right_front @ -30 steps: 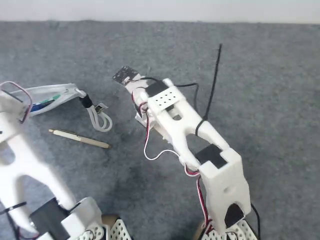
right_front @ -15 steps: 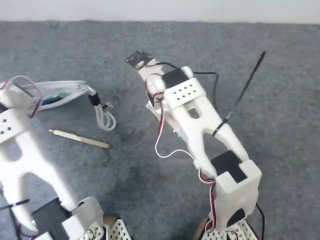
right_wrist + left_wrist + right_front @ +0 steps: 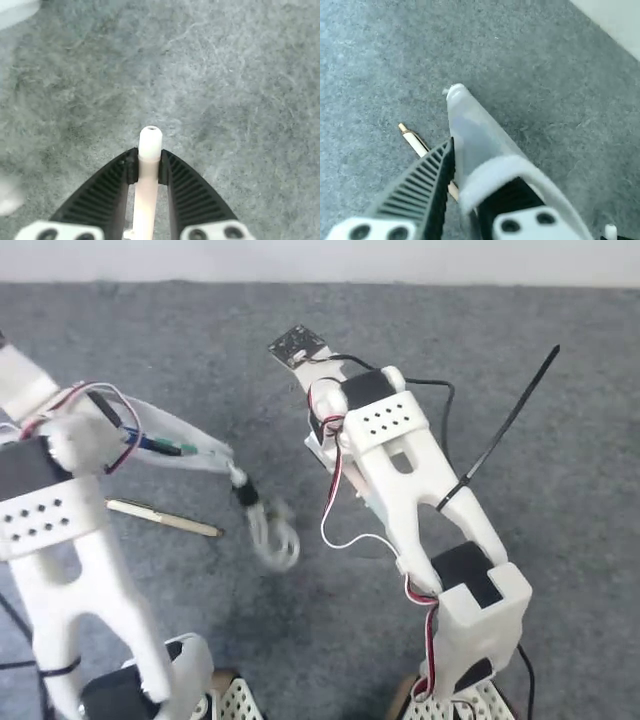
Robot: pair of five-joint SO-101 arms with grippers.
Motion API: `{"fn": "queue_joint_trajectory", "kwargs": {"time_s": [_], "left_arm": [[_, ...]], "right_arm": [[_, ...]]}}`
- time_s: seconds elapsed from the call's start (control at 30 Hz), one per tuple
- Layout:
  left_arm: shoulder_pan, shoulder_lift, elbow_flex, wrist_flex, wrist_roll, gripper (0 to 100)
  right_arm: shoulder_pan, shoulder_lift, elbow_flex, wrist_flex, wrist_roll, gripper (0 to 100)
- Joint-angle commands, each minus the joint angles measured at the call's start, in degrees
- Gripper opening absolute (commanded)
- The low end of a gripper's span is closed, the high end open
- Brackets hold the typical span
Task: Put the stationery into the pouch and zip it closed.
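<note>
The left gripper (image 3: 462, 165) pinches the clear pouch (image 3: 470, 125), tilted above the grey carpet (image 3: 560, 540) towards its left edge, its strap (image 3: 270, 535) dangling. A cream pen (image 3: 160, 517) lies on the carpet nearby. The right gripper (image 3: 148, 156) is clamped on a white tube (image 3: 149, 137).

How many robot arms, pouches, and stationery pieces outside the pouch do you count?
Robot arms: 2 (left arm, right arm)
Pouch: 1
Pen on the carpet: 1
White stick in the right claw: 1
Total: 5
</note>
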Motion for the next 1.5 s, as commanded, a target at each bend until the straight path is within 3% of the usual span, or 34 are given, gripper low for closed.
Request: {"fn": "queue_joint_trajectory", "kwargs": {"time_s": [0.0, 0.17, 0.53, 0.7, 0.93, 1.47], "left_arm": [[0.8, -2.9, -1.8, -0.2, -0.5, 1], [0.8, -1.4, -1.7, 0.0, -0.5, 1], [0.3, 2.0, -1.7, -0.2, -0.6, 1], [-4.0, 2.4, -1.7, -0.2, -1.7, 1], [-5.5, 2.5, -1.4, -0.2, -1.7, 1], [-5.4, 2.4, 0.7, -2.5, -1.7, 1]], "right_arm": [[1.2, -5.1, -1.7, 0.4, -2.4, 0.6], [2.0, -8.3, -1.2, 0.6, -6.9, 0.6], [2.3, -23.7, 9.6, -1.0, -7.1, 0.6], [2.2, -32.7, 17.7, -5.8, -10.5, 0.6], [-2.2, -42.3, 24.6, -8.7, -10.9, 0.6], [-6.6, -50.0, 25.2, -8.1, -12.1, 0.6]]}}
